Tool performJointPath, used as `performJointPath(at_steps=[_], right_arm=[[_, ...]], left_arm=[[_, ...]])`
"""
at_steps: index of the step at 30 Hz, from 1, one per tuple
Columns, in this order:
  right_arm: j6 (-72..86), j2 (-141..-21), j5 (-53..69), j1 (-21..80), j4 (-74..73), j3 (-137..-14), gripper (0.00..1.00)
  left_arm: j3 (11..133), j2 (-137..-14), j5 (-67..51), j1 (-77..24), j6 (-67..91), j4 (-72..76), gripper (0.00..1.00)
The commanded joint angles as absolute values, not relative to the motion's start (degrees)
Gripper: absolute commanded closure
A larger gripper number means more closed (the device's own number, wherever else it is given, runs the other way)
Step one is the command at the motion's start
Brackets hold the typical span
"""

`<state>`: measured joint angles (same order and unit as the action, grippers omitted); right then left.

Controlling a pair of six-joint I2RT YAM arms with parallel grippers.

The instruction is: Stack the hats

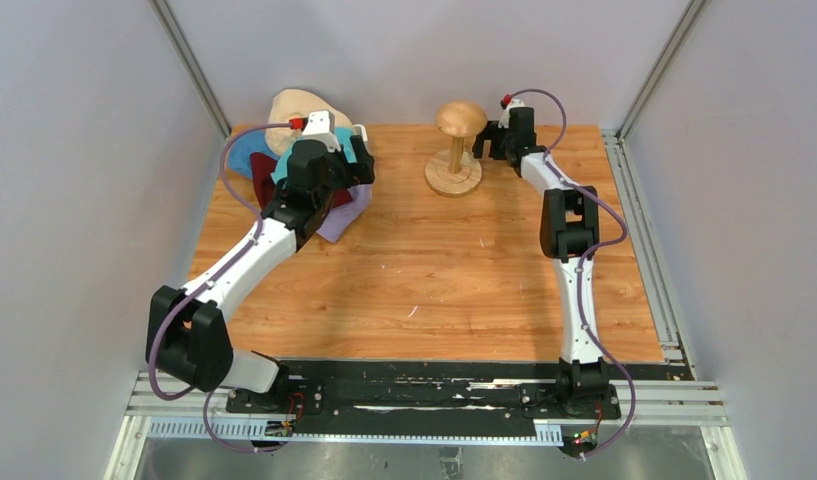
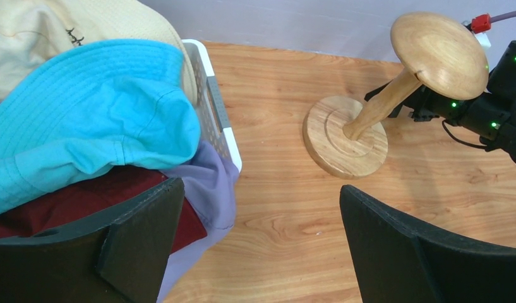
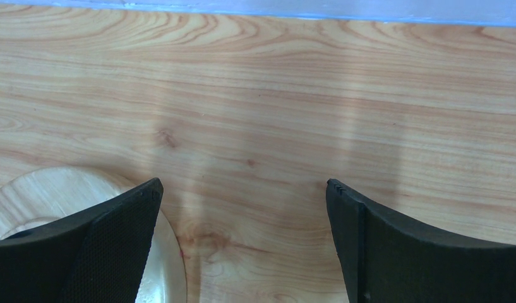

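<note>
Hovering the left end effector (image 2: 258,211), spread empty, with the teal hat (image 2: 91,113) to its left, and holding the right end effector (image 3: 242,196), also apart, beside the wooden stand (image 2: 347,140).

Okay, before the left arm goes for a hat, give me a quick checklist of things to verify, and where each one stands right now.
1. Left tool open and empty: ok, jaws wide apart.
2. Teal hat between its jaws: not ok; it lies off to one side of them.
3. Right tool open and empty: ok.
4. Wooden stand upright and bare: ok.
5. Right tool clear of the stand's base: cannot tell; one finger overlaps it in the wrist view.
</note>
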<state>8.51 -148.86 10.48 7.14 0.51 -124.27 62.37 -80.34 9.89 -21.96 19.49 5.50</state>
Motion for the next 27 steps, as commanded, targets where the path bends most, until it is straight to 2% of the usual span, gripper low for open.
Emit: performJointPath(at_steps=[1, 23, 27], right_arm=[[7.56, -148.89, 12.04, 8.64, -1.33, -124.78, 0.01], [9.36, -138.05, 12.52, 11.66, -0.18, -105.87, 0.01], [9.58, -135.36, 8.45, 11.65, 1.93, -102.63, 0.01]], left_arm=[[61.54, -77.9, 11.4, -22.3, 18.64, 6.86, 0.02], [59.63, -76.57, 14.03, -22.29, 18.08, 6.86, 0.02], [60.31, -78.64, 13.88, -22.32, 18.47, 7.17, 0.02]])
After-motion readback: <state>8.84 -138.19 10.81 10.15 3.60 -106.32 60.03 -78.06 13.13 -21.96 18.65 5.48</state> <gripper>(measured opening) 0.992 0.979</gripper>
